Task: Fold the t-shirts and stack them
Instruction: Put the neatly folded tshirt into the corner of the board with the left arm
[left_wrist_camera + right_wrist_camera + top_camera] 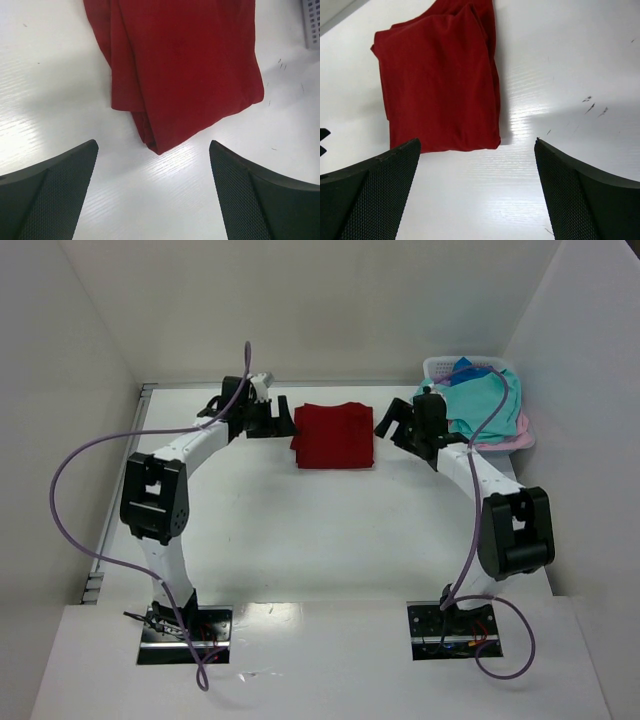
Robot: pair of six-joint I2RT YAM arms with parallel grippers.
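Top external view: folded dark red cloth t-shirt [334, 436] is lying far-centre on the white table [300, 530]; left hand [272, 421] and right hand [393, 424] are flanking it, spread, empty. Snagging cloth risks unfolding.

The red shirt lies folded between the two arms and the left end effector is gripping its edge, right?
No: the left end effector is open and gripping nothing, as the left wrist view shows. The red shirt does lie folded between the arms.
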